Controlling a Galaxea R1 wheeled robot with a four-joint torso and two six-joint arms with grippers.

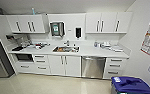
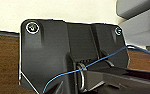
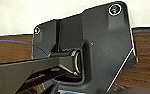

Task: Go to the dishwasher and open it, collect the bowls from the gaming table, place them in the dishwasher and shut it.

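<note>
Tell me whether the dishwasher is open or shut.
Shut. The dishwasher has its steel front upright and flush with the white cabinet fronts beside it, under the counter; none of its interior shows.

Bright, even indoor light; soft blur throughout, wide-angle bending at the head view's edges

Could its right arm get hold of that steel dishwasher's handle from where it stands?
Probably not yet. The dishwasher sits shut under the counter across open floor, nothing blocking it, but it looks beyond arm's reach.

Brushed steel dishwasher (image 1: 93, 67) among white cabinets (image 1: 64, 65); white countertop (image 1: 91, 52); pale glossy floor (image 1: 51, 86); blue bin (image 1: 131, 85)
</note>
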